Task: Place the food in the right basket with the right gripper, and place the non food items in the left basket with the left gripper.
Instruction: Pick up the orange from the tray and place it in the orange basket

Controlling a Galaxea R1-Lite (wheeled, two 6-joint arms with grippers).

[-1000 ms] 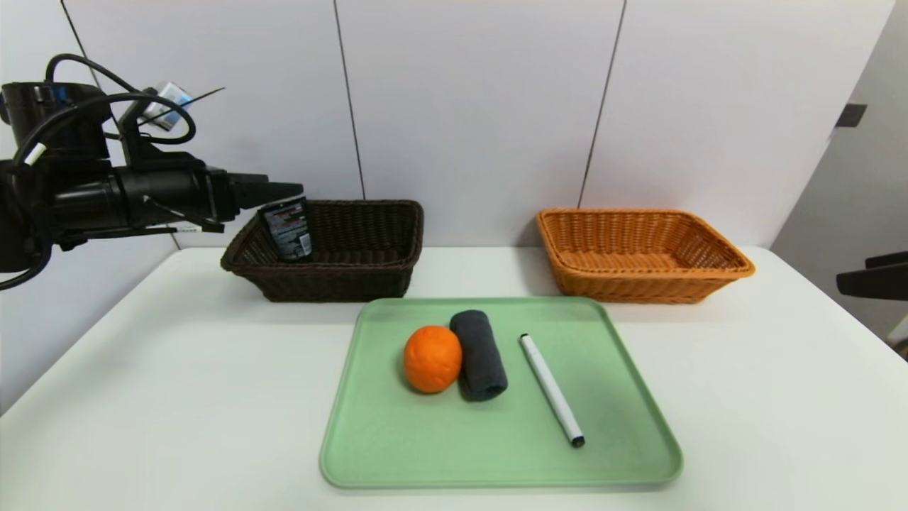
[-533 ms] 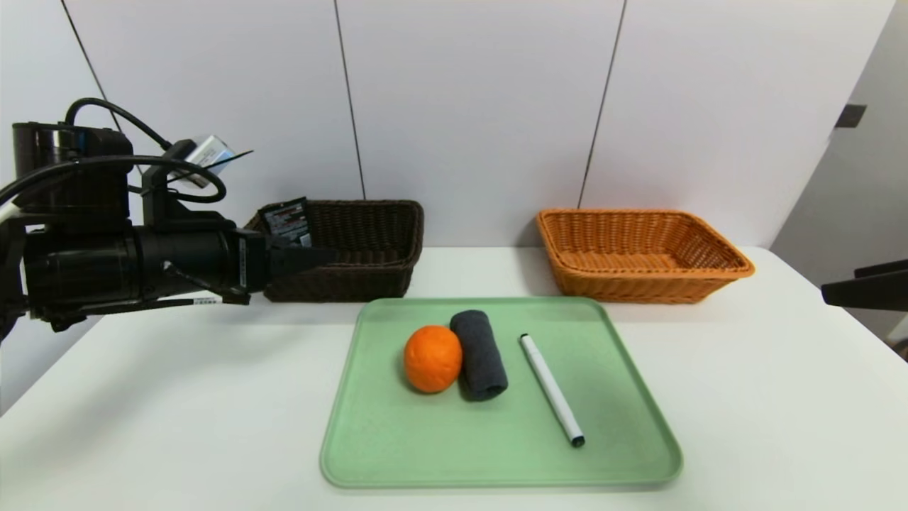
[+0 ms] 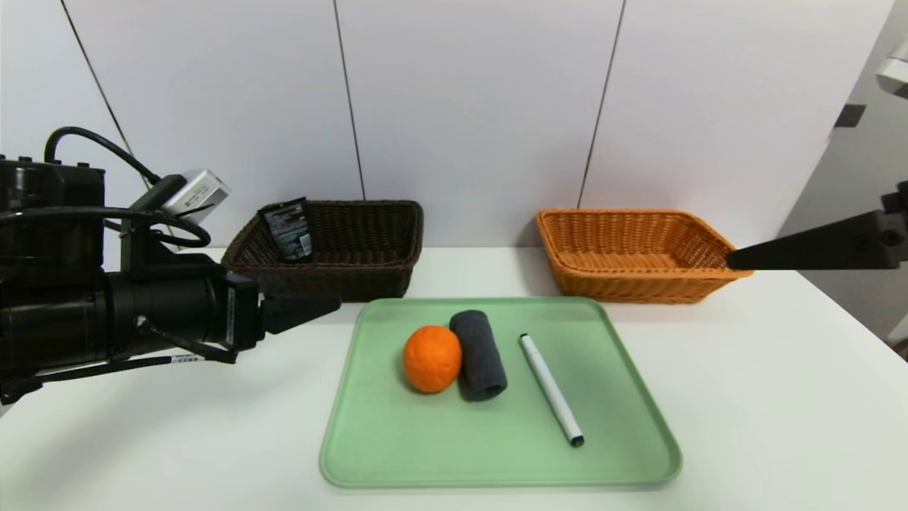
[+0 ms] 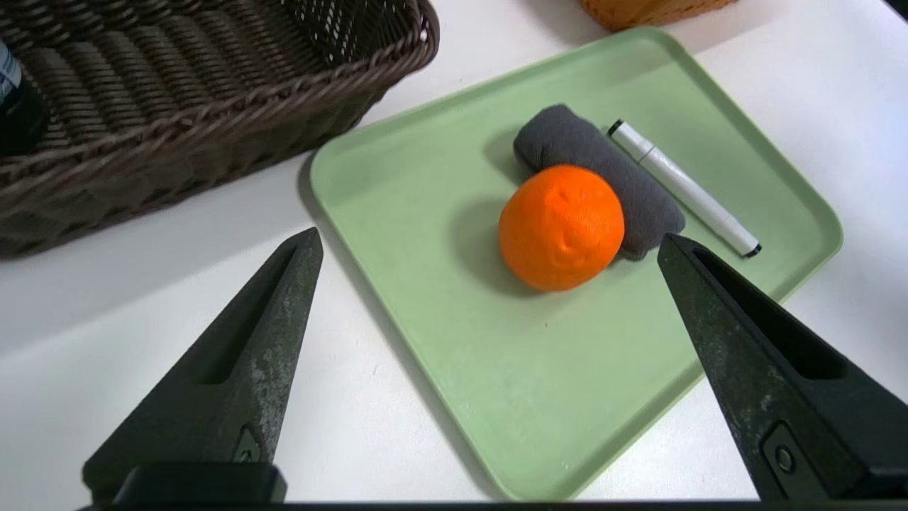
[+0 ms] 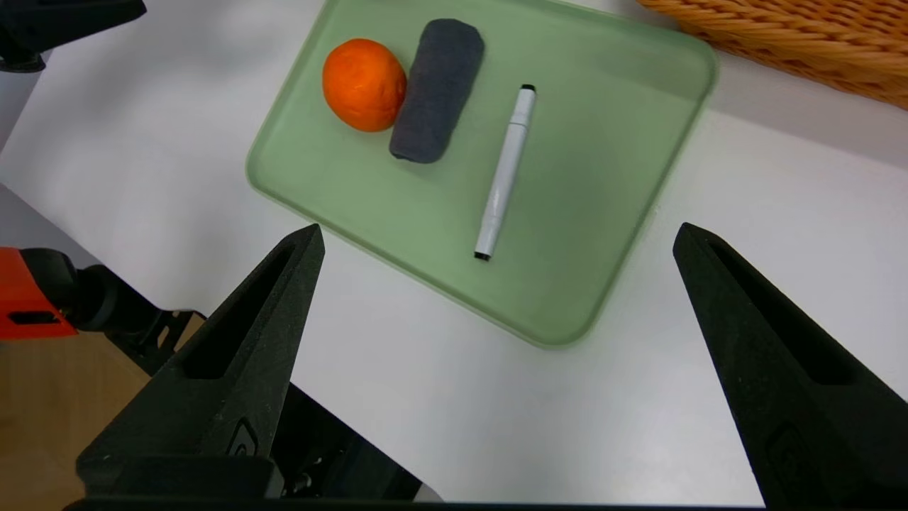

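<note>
The table (image 3: pixel 184 440) is the largest thing, and on it lies the tray (image 3: pixel 496 461). Behind the tray stand two baskets: the dark basket (image 3: pixel 340 280) on the left, holding the black packet (image 3: pixel 287 228), which leans in its left end, and the orange basket (image 3: pixel 638 287) on the right.

The left gripper (image 4: pixel 489 238) has come down and away from the dark basket; it is spread wide, with nothing in it, so the packet seems to be delivered. The right gripper (image 5: pixel 500 231) has now entered from the side, also spread and free. This probably means that the fruit is next.

On the tray, the cloth (image 3: pixel 479 355) lies against the fruit (image 3: pixel 432 358), so a finger could push it. The pen (image 3: pixel 552 390), the slimmest thing, lies apart to the right of the cloth.
</note>
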